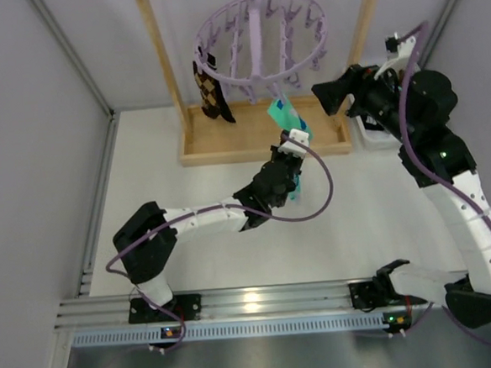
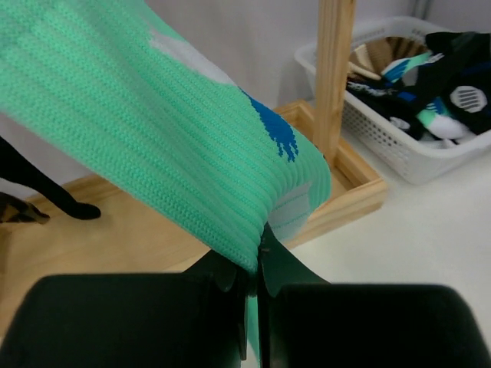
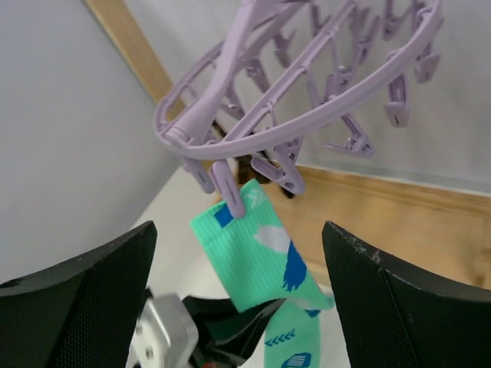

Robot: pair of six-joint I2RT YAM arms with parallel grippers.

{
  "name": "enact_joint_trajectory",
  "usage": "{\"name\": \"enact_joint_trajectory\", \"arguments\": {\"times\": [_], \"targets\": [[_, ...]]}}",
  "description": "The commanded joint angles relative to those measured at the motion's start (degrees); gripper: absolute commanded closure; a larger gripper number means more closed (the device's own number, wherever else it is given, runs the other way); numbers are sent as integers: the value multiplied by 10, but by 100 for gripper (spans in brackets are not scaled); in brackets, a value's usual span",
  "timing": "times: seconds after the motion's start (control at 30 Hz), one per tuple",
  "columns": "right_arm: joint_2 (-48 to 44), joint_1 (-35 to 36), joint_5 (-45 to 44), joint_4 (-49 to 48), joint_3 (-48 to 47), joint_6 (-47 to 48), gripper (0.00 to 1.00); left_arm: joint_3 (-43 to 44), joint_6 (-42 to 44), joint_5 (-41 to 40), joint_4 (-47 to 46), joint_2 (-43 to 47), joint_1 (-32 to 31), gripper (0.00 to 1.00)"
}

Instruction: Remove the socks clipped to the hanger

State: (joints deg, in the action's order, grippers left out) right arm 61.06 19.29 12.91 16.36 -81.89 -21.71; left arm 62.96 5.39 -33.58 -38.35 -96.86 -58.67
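Observation:
The lilac ring hanger [image 1: 261, 40] hangs from the wooden stand. One of its front clip pegs [image 3: 230, 188] holds a mint-turquoise sock [image 1: 284, 114] by the cuff. My left gripper [image 1: 290, 160] is below the ring, shut on the lower part of that sock [image 2: 176, 130], with the fabric pinched between its black fingers [image 2: 230, 284]. My right gripper [image 1: 332, 94] hovers open at the ring's right side, facing the clipped cuff [image 3: 257, 253]. Its wide fingers [image 3: 84, 299] frame the sock without touching it.
A dark piece with a brown-and-white diamond pattern [image 1: 212, 89] hangs from the ring's left side. The wooden stand's base tray [image 1: 263, 141] and post [image 2: 335, 77] lie behind the sock. A white basket [image 2: 414, 153] holding several socks stands to the right of the stand.

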Motion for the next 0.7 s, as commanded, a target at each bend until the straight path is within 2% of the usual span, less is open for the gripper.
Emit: {"name": "enact_joint_trajectory", "arguments": {"times": [0.0, 0.13, 0.2, 0.47, 0.67], "targets": [[63, 58, -165, 171, -118, 98, 16, 64, 129, -160, 14, -54, -42, 100], [138, 155, -298, 239, -192, 141, 20, 121, 192, -193, 14, -106, -69, 100], [170, 177, -352, 257, -225, 156, 22, 141, 218, -199, 14, -126, -76, 100], [292, 239, -422, 300, -350, 212, 33, 168, 248, -203, 14, -156, -82, 100], [352, 257, -457, 293, -390, 247, 39, 169, 251, -201, 14, -160, -86, 100]]}}
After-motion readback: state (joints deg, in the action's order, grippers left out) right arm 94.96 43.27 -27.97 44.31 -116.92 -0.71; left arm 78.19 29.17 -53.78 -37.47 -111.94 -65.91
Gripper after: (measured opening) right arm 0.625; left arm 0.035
